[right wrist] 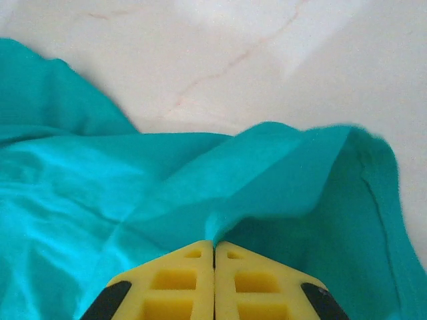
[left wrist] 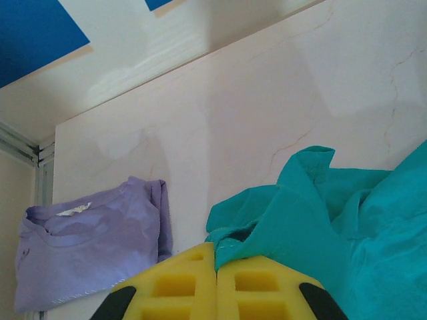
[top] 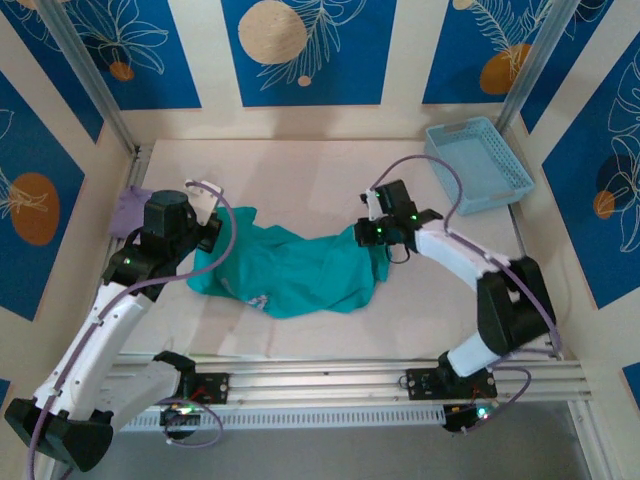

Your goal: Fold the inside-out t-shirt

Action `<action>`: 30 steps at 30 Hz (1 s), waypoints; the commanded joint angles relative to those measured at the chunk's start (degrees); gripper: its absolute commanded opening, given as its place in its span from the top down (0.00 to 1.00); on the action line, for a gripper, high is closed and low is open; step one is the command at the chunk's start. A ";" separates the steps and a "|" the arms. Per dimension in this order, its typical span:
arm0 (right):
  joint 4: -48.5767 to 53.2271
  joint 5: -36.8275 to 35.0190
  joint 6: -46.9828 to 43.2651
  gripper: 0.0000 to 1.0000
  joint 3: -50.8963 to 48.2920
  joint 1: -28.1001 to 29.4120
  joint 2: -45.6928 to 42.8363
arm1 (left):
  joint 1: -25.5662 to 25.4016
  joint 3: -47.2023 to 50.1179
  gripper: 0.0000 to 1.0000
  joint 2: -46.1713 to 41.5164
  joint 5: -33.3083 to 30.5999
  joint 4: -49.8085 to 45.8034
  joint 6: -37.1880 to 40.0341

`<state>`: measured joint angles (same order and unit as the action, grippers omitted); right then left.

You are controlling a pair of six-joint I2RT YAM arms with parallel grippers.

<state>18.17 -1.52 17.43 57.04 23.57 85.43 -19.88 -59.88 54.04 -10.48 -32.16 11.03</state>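
Observation:
The teal-green inside-out t-shirt (top: 290, 268) lies crumpled across the middle of the table, stretched between both arms. My left gripper (top: 213, 238) is at its left end; in the left wrist view the yellow jaws of the left gripper (left wrist: 216, 257) are shut on a stitched hem of the t-shirt (left wrist: 320, 213). My right gripper (top: 368, 236) is at the shirt's right end. In the right wrist view the right gripper (right wrist: 214, 245) has its jaws shut on a raised fold of the t-shirt (right wrist: 200, 193), which rises in a ridge from the tips.
A pale lavender folded garment (top: 128, 212) lies at the table's left edge, also seen as the lavender garment (left wrist: 87, 247) left of my left jaws. A light blue basket (top: 478, 166) stands at the back right. Bare marble tabletop (top: 290, 180) stretches behind the shirt.

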 commanded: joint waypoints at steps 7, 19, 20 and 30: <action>-8.87 11.46 0.94 0.95 -11.34 -5.31 -11.48 | 0.98 -0.32 1.00 -1.71 1.34 1.18 -0.74; -11.98 14.00 10.73 1.00 -27.76 -7.62 -23.58 | 0.97 -0.04 1.00 -6.47 2.57 -2.24 -5.10; -9.05 13.26 11.24 1.00 -27.96 -7.19 -23.77 | 0.98 0.64 1.00 -7.28 2.66 -2.35 -5.30; -4.90 10.86 15.54 0.90 -28.03 -6.98 -17.60 | 0.98 3.02 1.00 -5.99 3.98 -1.26 -5.06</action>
<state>10.68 9.80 31.09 27.75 16.91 65.65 -19.62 -57.23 47.68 -8.08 -33.91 6.33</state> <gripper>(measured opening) 0.080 0.039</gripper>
